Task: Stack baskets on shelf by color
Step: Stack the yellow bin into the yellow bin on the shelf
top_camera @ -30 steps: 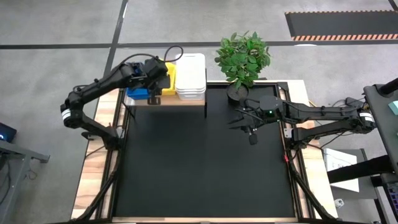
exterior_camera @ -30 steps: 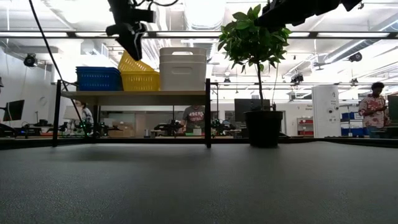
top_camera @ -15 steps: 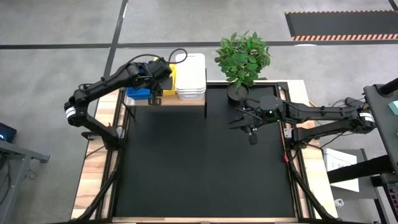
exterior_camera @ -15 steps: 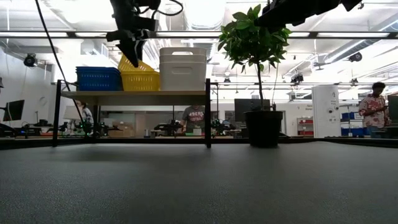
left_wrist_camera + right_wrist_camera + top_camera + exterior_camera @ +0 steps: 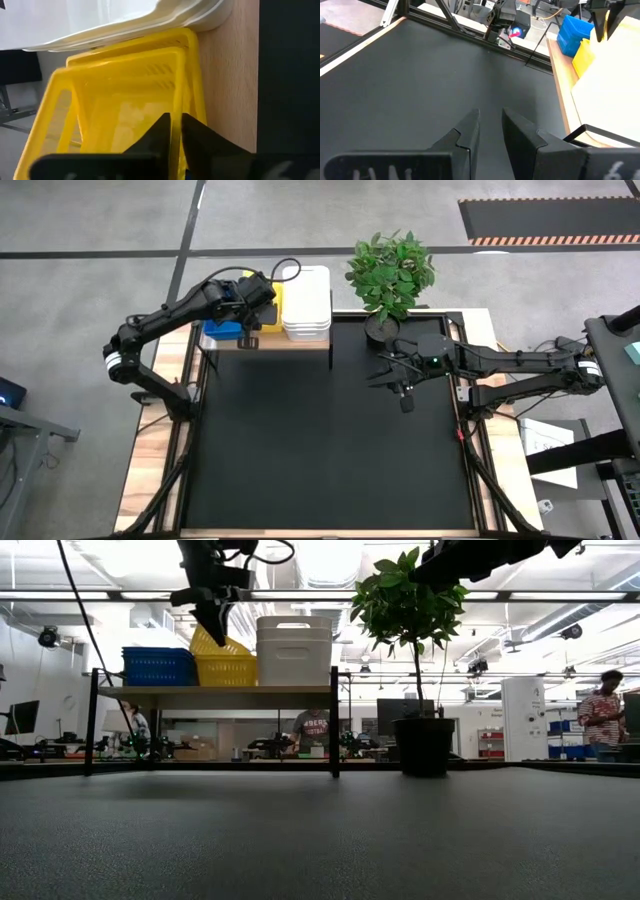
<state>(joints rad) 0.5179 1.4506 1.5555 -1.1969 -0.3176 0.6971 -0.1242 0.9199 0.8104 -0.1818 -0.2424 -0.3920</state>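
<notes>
1. High view. The shelf (image 5: 300, 343) sits at upper centre, at the far edge of the black table (image 5: 330, 440). Three colour groups stand on it in a row: blue baskets (image 5: 222, 332) leftmost, yellow baskets (image 5: 272, 292) in the middle (mostly hidden by the arm), white baskets (image 5: 307, 302) rightmost. No basket lies loose on the table. The left gripper (image 5: 250, 320) is over the yellow group. The right gripper (image 5: 403, 392) hovers over bare table right of centre, below the potted plant (image 5: 390, 272).

2. Low view. Left of centre on the shelf (image 5: 215, 693), the blue stack (image 5: 158, 666) and white stack (image 5: 293, 650) sit level. The top yellow basket (image 5: 215, 644) is tilted, one end raised above the yellow stack (image 5: 225, 670) beneath it, so it is not nested. The left gripper (image 5: 213, 620) comes down from the top of the frame onto its raised edge.

3. Left wrist view. The left fingers (image 5: 159, 136) are pinched on the rim of the tilted yellow basket (image 5: 125, 100), with only the thin wall between them. The white stack (image 5: 100, 20) fills the top of the frame; shelf wood (image 5: 232, 75) shows at right.

4. Right wrist view. The right fingers (image 5: 467, 132) stand slightly apart with nothing between them, over bare table (image 5: 420, 75).

5. Judgement: sorting looks nearly complete. What is left appears to be seating the tilted yellow basket flat into its stack and letting go. I cannot count the baskets in each stack.
</notes>
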